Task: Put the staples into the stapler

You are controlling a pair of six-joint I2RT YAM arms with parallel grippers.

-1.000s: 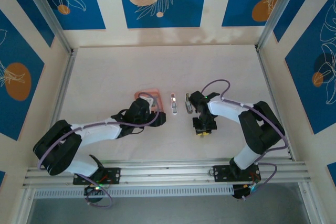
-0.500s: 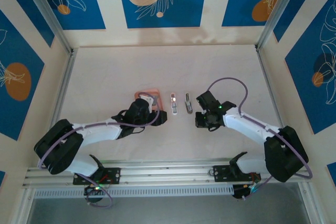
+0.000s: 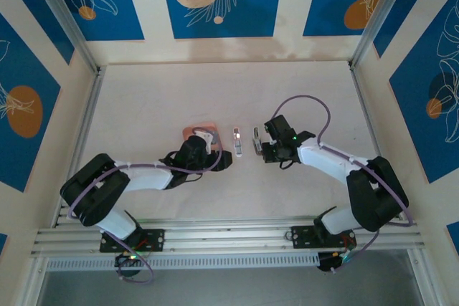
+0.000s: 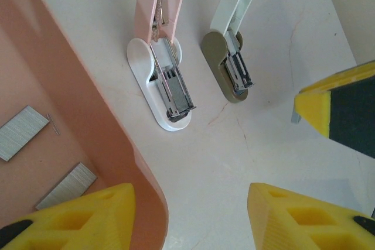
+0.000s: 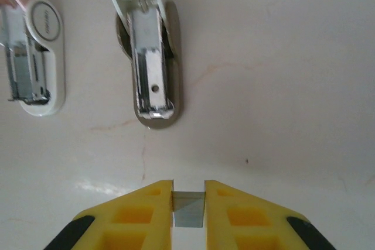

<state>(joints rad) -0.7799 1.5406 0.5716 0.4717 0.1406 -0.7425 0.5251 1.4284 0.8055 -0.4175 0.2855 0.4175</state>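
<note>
My right gripper (image 5: 188, 190) is shut on a short grey strip of staples (image 5: 188, 212), held just short of the grey-brown oval stapler (image 5: 153, 68), which lies open. To its left lies the pink-and-white stapler (image 5: 35, 68), also open, with its metal channel showing (image 4: 167, 83). My left gripper (image 4: 187, 226) is open and hovers over the right rim of the salmon-pink tray (image 4: 88, 115). Two more staple strips (image 4: 22, 125) lie inside that tray. From above, the left gripper (image 3: 209, 150) and right gripper (image 3: 261, 150) flank the pink-and-white stapler (image 3: 237, 141).
The grey-brown stapler (image 3: 256, 140) lies parallel to the pink one, a finger's width to its right. A yellow finger of the right gripper (image 4: 340, 106) shows in the left wrist view. Aluminium rails and patterned walls border the table (image 3: 165, 98).
The right arm has swung its gripper left and towards the far side, bringing the held strip up close to the grey-brown stapler. The left gripper has stayed by the tray while its elbow shifted.
</note>
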